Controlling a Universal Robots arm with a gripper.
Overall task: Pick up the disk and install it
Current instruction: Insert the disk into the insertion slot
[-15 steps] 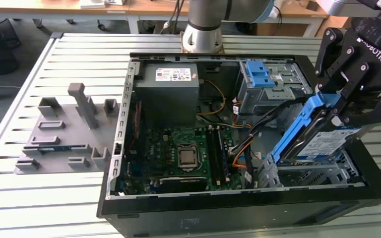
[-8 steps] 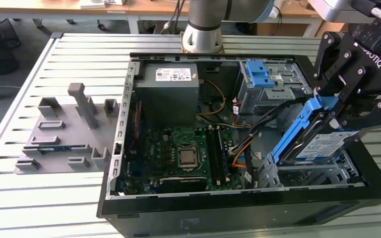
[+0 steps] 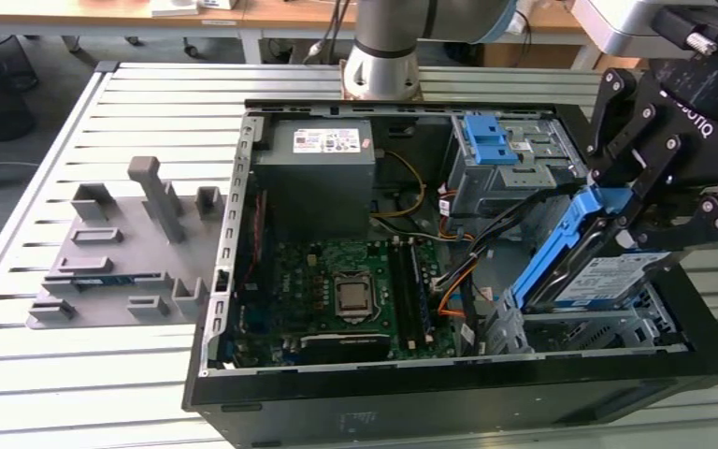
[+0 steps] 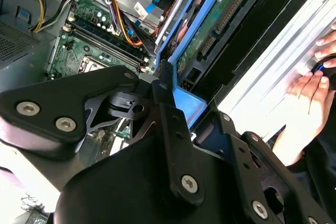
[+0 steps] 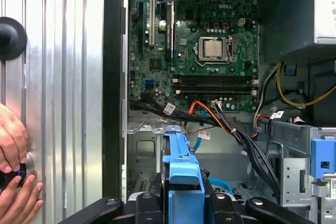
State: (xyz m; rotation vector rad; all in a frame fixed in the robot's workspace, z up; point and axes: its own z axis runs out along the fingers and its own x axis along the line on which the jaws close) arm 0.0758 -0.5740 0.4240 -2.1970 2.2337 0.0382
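Where the claw [image 3: 668, 224] hangs over the open case [image 3: 459, 398]: fingers [image 3: 641, 213] closed on the disk [image 3: 602, 276] (blue rails, tilted), held between them, drive cage [image 3: 596, 332] just below, motherboard [image 3: 334, 281] off to one side.

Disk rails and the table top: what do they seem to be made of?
On the disk, the rails look like moulded plastic: uniform glossy blue with rounded edges. The table looks like extruded aluminium: matt silver-grey slats with straight parallel grooves, though painted steel can't be ruled out.
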